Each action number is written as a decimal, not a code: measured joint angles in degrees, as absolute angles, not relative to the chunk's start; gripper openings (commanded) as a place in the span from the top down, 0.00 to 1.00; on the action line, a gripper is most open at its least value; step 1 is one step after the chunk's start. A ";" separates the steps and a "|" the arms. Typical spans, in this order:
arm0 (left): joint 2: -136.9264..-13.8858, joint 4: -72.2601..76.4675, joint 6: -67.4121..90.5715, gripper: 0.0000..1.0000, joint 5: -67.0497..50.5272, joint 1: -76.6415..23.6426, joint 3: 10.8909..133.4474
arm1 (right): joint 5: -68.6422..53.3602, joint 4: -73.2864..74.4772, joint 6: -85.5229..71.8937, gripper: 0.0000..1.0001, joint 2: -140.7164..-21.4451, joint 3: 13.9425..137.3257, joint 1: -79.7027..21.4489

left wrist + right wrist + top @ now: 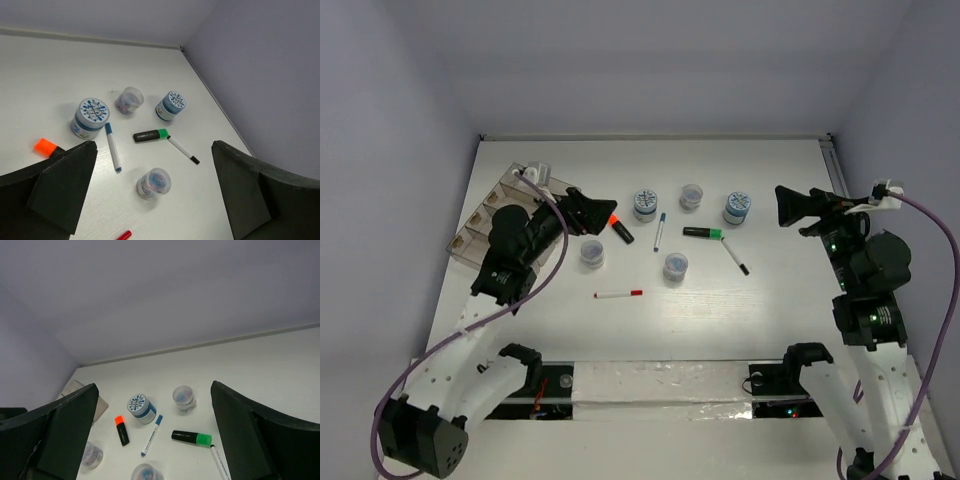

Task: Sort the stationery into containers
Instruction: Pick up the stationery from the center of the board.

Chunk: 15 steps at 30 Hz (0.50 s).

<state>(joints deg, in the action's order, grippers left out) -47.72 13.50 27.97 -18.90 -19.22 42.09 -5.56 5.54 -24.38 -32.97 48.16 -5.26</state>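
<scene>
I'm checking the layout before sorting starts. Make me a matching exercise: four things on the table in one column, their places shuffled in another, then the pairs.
Things
1. orange highlighter
2. green highlighter
3. red-capped pen
4. organiser tray

Places
A. at the far left, partly hidden by the left arm
B. lying alone, closest to the robot
C. just off the tips of the open left gripper
D. its coloured cap next to the white end of the black-capped pen

Pairs: 1-C, 2-D, 3-B, 4-A
</scene>
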 measured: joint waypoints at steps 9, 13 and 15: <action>-59.55 14.85 26.30 0.01 -11.75 -31.03 47.00 | -4.93 5.61 -24.18 0.00 -33.01 47.81 -5.26; -68.47 14.28 23.35 0.01 -4.93 -35.94 53.23 | -4.95 5.67 -24.18 0.00 -33.74 47.81 -5.26; -73.56 13.45 21.34 0.01 -0.67 -37.39 56.05 | -4.95 5.67 -24.18 0.00 -33.89 47.81 -5.26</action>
<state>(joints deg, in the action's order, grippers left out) -73.56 13.45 21.34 -0.67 -37.39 56.05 -4.95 5.67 -24.18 -33.89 47.81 -5.26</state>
